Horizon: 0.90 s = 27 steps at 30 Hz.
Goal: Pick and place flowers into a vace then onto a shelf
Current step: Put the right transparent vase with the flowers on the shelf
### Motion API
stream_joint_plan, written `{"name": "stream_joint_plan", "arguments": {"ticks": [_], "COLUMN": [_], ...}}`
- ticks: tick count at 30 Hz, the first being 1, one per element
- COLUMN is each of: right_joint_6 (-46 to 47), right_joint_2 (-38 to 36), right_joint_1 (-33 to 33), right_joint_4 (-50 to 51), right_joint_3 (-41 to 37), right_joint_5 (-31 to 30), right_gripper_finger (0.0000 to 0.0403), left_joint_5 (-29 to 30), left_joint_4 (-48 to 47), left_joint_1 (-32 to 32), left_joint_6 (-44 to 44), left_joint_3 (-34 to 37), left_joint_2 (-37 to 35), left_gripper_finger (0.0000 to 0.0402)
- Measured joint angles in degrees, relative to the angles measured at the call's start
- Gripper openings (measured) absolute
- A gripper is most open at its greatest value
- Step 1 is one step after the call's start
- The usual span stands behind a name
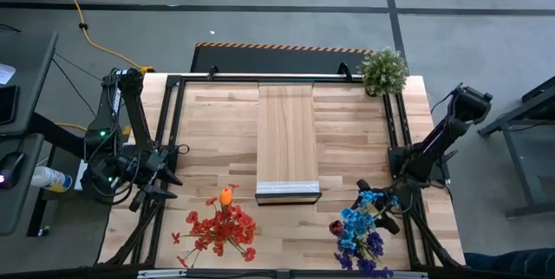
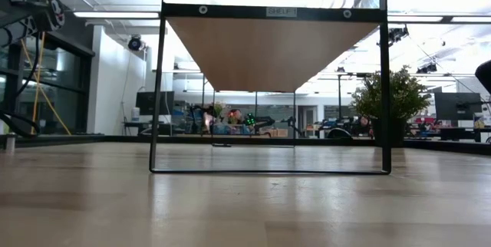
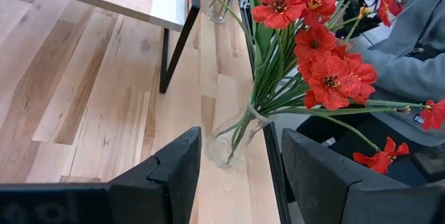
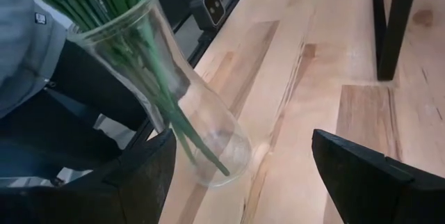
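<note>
Open tabletop [image 1: 217,132] flanking shelf [image 1: 287,136] — flowers [image 1: 221,225] near front edge

Clear glossy glass vase [image 4: 188,123], matt light-wood shelf [image 1: 287,132], slatted wooden tabletop [image 1: 217,132]

We are in a large open lab or workshop. Beyond the wooden surface [image 1: 217,123], at twelve o'clock, we see a grey concrete floor [image 1: 260,28] with hazard-striped tape [image 1: 277,48] and a yellow cable [image 1: 87,32]. Looking level across, we find ceiling strip lights [image 2: 107,14], monitors [image 2: 453,109] and cluttered desks [image 2: 230,128] far behind.
</note>
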<state>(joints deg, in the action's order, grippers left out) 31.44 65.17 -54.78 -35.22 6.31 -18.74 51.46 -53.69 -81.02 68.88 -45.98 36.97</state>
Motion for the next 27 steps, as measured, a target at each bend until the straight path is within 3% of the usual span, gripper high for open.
{"name": "stream_joint_plan", "arguments": {"ticks": [10, 27], "right_joint_6": [-1.5, -2.3], "right_joint_2": [7.1, 16.1], "right_joint_1": [0.0, 0.0], "right_joint_4": [-8.3, -8.8], "right_joint_3": [0.2, 5.7], "right_joint_5": [-0.2, -2.6], "right_gripper_finger": [0.0323, 0.0323], "left_joint_5": [0.0, 0.0], "left_joint_4": [0.0, 0.0], "left_joint_1": [0.0, 0.0], "left_joint_6": [0.0, 0.0], "left_joint_3": [0.0, 0.0], "left_joint_2": [0.0, 0.0], "left_gripper_finger": [0.0232, 0.0232]}}
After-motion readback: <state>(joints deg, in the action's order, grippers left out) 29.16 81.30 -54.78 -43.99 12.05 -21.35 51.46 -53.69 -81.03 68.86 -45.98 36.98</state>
